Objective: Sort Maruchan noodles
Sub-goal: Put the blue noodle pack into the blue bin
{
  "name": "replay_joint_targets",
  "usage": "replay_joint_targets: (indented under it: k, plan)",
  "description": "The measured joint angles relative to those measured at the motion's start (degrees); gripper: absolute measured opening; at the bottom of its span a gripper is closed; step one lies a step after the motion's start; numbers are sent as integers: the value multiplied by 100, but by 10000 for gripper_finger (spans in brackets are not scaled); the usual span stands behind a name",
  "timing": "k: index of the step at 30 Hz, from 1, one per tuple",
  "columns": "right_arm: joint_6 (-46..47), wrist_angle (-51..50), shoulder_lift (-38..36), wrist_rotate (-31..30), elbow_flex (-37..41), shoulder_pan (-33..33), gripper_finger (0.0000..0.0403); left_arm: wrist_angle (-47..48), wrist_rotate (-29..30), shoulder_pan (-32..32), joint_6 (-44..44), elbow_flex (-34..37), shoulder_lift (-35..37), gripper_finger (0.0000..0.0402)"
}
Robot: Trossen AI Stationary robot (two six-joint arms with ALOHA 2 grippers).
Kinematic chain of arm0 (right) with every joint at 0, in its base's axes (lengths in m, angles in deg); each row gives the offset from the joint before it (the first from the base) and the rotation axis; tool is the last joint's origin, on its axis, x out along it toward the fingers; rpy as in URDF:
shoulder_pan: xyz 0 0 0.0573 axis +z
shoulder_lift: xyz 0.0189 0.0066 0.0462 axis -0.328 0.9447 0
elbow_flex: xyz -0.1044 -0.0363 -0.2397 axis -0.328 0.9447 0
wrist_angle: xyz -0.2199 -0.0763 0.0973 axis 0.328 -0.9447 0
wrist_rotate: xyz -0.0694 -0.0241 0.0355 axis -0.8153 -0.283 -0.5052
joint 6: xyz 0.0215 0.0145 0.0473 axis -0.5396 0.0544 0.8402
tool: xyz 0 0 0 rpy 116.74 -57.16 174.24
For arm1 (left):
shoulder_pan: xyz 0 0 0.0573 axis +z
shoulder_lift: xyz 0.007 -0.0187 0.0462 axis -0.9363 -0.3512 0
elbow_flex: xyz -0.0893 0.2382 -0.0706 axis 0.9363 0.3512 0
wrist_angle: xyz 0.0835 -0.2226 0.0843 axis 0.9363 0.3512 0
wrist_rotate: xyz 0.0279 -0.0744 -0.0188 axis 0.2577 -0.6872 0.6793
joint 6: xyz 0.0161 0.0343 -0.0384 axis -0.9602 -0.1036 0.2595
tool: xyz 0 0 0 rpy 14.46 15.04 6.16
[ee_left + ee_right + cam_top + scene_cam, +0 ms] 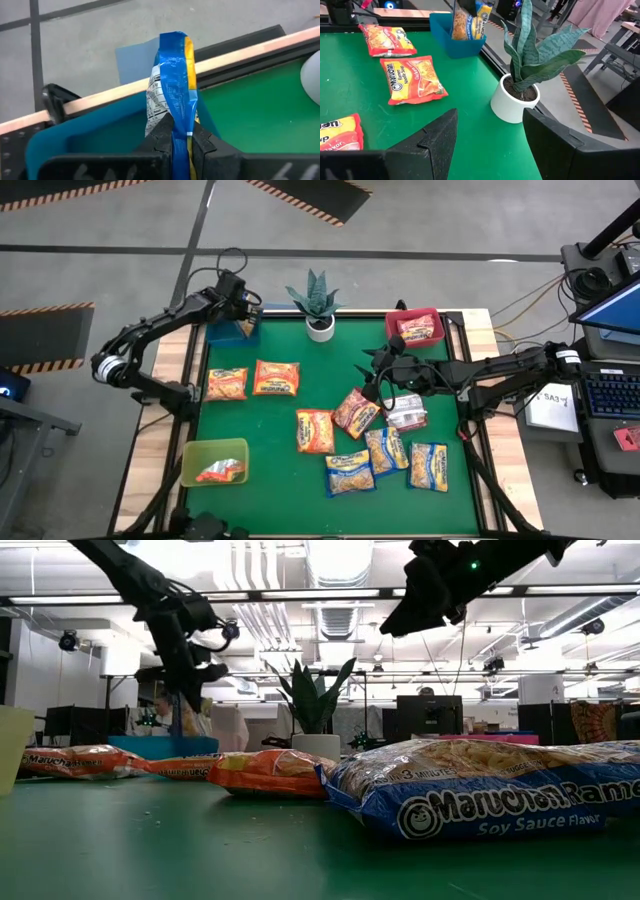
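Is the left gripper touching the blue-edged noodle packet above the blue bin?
Touching. In the left wrist view, the left gripper has both fingers pressed against the blue-edged packet, which stands up between them over the blue bin.

A robotics lab in an open industrial office. Exposed ducts point(335, 565) and strip lights run across the ceiling, desks with monitors point(428, 715) stand behind, hazard-striped tape point(300, 195) marks the concrete floor, and a laptop point(610, 305) with cables sits beside the green table point(270, 480).
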Motion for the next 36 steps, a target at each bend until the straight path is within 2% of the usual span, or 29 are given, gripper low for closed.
replay_joint_targets:
  k: [8, 16, 22, 28, 36]
  plan:
    - [-22, 0, 2, 0, 2, 0, 215, -58, 8, -215, 196, -2, -404, 5]
    - [-24, 0, 2, -2, 2, 0, 215, -303, 4, -444, 341, -2, -461, 19]
    - [-22, 0, 2, -2, 2, 0, 215, -301, 4, -511, 362, -2, -457, 62]
    - [-24, 0, 2, -2, 2, 0, 215, -315, -327, -541, 485, -2, -455, 124]
    - [-22, 0, 2, -2, 2, 0, 215, -421, -337, -643, 498, -2, -417, 193]
